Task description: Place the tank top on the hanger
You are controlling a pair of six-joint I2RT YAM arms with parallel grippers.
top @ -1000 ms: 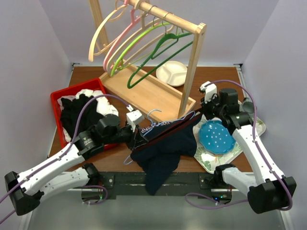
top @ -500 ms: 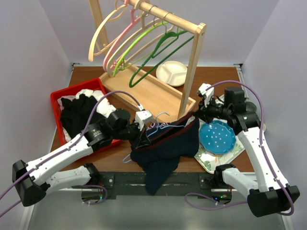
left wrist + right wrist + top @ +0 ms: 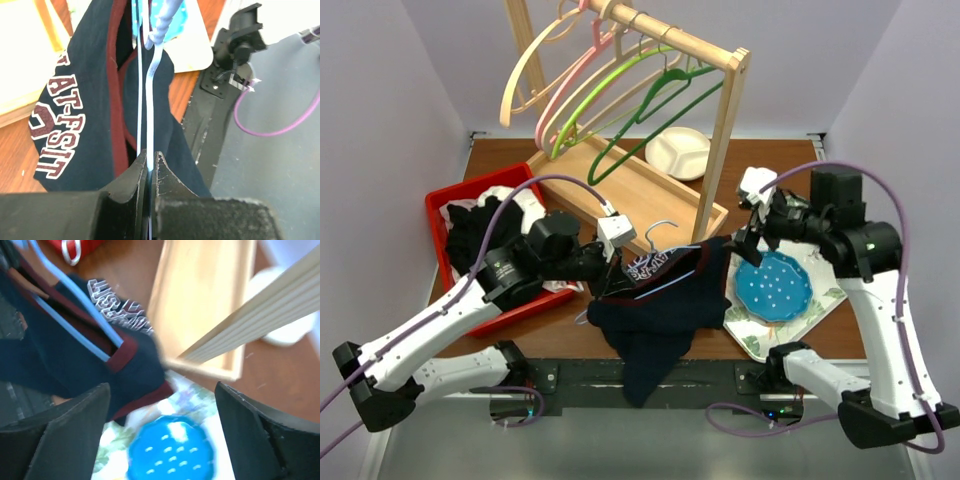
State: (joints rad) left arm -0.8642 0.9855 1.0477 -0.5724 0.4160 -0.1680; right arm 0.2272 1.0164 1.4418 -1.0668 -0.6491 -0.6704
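The right claw (image 3: 161, 390) had just let go of the tank top (image 3: 665, 305), and now it was wide open with nothing in it. The left claw (image 3: 150, 159) was clenched tight on the thin blue hanger (image 3: 151, 100). The hanger's arms ran inside the tank top, which drooped over the near edge of the desk (image 3: 500, 155). It looked like the shirt was nearly on
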